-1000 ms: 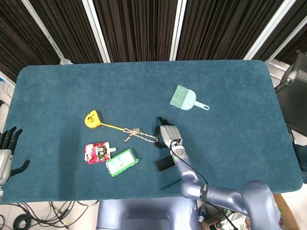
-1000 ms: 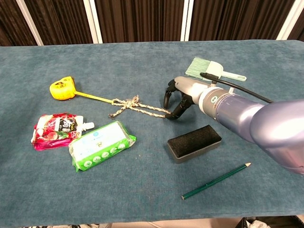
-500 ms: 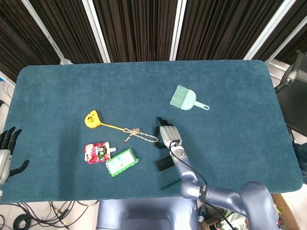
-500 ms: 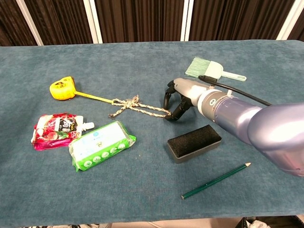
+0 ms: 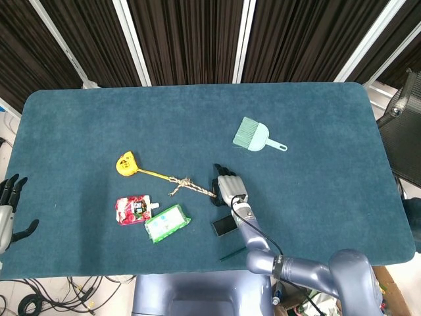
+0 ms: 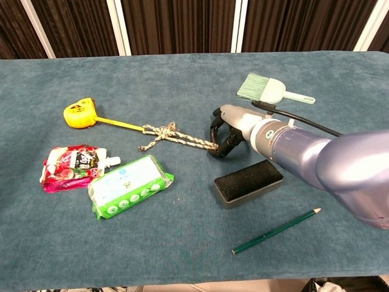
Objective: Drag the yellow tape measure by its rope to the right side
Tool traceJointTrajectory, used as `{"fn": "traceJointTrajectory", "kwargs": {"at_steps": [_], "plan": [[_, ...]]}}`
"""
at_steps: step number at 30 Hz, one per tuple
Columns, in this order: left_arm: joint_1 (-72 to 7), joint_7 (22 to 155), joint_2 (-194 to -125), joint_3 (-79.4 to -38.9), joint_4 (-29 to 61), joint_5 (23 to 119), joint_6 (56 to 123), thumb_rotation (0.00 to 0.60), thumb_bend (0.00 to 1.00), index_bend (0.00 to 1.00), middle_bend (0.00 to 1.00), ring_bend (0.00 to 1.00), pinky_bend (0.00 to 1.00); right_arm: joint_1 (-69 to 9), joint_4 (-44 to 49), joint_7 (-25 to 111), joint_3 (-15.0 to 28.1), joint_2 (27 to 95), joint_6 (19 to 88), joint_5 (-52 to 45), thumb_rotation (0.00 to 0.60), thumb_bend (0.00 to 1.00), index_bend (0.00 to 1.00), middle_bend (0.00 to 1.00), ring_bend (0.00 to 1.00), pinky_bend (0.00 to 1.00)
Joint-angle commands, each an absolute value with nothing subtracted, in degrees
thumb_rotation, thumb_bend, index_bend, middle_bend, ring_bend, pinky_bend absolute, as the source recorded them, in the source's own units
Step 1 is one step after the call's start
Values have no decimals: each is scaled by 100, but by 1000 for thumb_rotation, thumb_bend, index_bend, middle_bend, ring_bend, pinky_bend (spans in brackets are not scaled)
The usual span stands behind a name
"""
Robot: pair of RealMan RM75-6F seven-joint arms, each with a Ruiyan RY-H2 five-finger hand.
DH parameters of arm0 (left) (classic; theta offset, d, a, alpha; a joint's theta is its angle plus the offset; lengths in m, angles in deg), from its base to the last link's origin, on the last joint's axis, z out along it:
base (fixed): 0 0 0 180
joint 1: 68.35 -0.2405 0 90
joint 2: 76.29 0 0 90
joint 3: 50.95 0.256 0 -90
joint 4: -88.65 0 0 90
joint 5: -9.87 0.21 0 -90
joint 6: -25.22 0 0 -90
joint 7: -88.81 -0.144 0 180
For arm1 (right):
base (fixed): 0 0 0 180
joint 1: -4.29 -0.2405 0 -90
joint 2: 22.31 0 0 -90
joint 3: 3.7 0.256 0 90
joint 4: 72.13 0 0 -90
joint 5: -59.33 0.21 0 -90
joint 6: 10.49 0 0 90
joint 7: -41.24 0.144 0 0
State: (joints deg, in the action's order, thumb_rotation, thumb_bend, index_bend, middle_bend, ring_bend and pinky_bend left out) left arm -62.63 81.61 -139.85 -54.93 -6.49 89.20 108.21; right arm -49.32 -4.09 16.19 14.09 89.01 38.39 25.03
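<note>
The yellow tape measure [image 5: 125, 164] [image 6: 80, 114] lies left of the table's centre. Its yellow strap joins a knotted braided rope [image 5: 191, 186] [image 6: 173, 137] that runs rightward across the cloth. My right hand [image 5: 227, 189] [image 6: 226, 130] sits at the rope's right end, its dark fingers [image 6: 214, 135] curled down around that end and pinching it against the table. My left hand [image 5: 8, 210] hangs off the table's left edge with its fingers spread, holding nothing. It shows only in the head view.
A red pouch [image 6: 73, 165] and a green wipes pack [image 6: 129, 184] lie near the front left. A black eraser block [image 6: 249, 182] and a green pencil [image 6: 276, 231] sit just in front of my right hand. A mint hand brush [image 6: 267, 89] lies behind it.
My right hand has sunk slightly toward the near edge and its fingers have curled tighter onto the rope end. The tape measure has stayed put.
</note>
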Motion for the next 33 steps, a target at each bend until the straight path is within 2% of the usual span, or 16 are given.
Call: {"fn": "traceJointTrajectory", "kwargs": {"at_steps": [1,15,33], "plan": [[-6265,8170,-13980,-5499,-649,8912,10824,600,244,35,0,0,0,-4915,-391,1671,1450,8895,3873,2465,600,350,677,12,66,162],[-6268,8167,-13979,-5501,-668,8892,10811,600,244,34,0,0,0,-4851,-69,1831,1724,8475,3796,2630,600,387,701,13,66,162],[-6268,8166,-13977,-5494,-669,8910,10807,600,245,35,0,0,0,-4629,332,1855,1783,7449,3738,3125,600,414,731,12,65,161]]}}
